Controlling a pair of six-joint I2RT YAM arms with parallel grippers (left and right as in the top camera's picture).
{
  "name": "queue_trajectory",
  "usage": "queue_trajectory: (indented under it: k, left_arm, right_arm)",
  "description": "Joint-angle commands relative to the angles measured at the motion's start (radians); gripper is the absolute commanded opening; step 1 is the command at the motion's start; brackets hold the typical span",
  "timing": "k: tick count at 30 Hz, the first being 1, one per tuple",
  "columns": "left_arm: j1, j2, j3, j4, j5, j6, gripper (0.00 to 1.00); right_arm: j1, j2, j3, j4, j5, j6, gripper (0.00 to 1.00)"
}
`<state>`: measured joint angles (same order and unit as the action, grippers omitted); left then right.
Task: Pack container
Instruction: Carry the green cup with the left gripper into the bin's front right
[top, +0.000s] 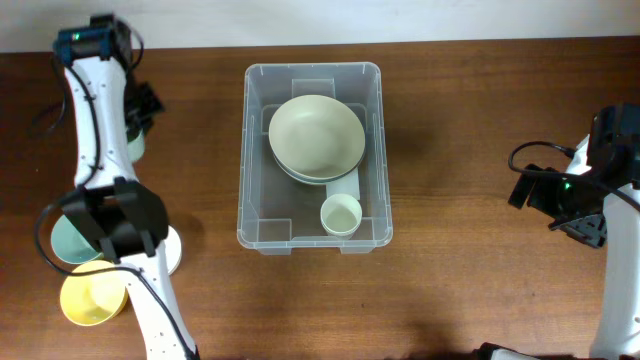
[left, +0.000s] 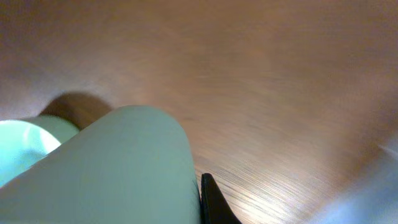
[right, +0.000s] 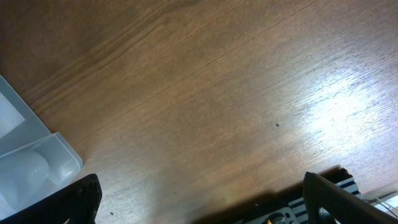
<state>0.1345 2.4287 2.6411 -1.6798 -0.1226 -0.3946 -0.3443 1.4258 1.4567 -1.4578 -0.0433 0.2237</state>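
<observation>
Overhead looks straight down on the whole table (top: 450, 300). Left wrist sits tight against a pale green cup (left: 124, 168). Right wrist looks down at nearby wood, sharing the container (right: 31, 162) corner with overhead.

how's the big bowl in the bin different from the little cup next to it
The bowl is far wider than the cup. The bowl sits on a second dish at the far end; the cup stands alone nearer. Both are pale, mouth up, inside the container.
</observation>
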Motion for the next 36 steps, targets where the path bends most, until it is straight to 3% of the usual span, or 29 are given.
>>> queue_trajectory:
  k: [1,7,10,14,19,27,29,32,36]
  left_arm:
    - [-0.120,-0.185,0.064,-0.005,0.091,0.045,0.01]
    - [-0.397,-0.346,0.064,-0.008,0.104,0.062,0.00]
    - [-0.620,-0.365,0.061,-0.008,0.101,0.068,0.01]
    - [-0.732,-0.372,0.013,-0.008,0.103,0.068,0.01]
    - [-0.763,-0.464,-0.173,-0.008,0.168,0.068,0.01]
    - [-0.699,-0.756,-0.631,-0.008,0.132,0.031,0.01]
    - [-0.662,-0.827,-0.735,-0.008,0.063,-0.014,0.00]
    - [-0.621,-0.848,-0.771,0.001,0.001,-0.050,0.01]
    - [-0.614,-0.841,-0.771,0.094,0.024,-0.044,0.01]
  right_arm:
    - [-0.003,-0.011,0.015,0.000,0.003,-0.011,0.99]
    - [-0.003,-0.011,0.015,0.000,0.002,-0.011,0.99]
    - [-0.003,-0.011,0.015,-0.008,0.002,-0.011,0.99]
    - [-0.003,-0.011,0.015,-0.013,0.002,-0.026,0.99]
    - [-0.003,-0.011,0.015,-0.013,0.002,-0.026,0.99]
    - [-0.003,-0.011,0.015,-0.013,0.002,-0.026,0.99]
    - [-0.003,-0.011,0.015,-0.015,0.002,-0.026,0.99]
    - [-0.003,-0.011,0.015,-0.015,0.002,-0.026,0.99]
    - [-0.003,-0.011,0.015,-0.015,0.002,-0.026,0.99]
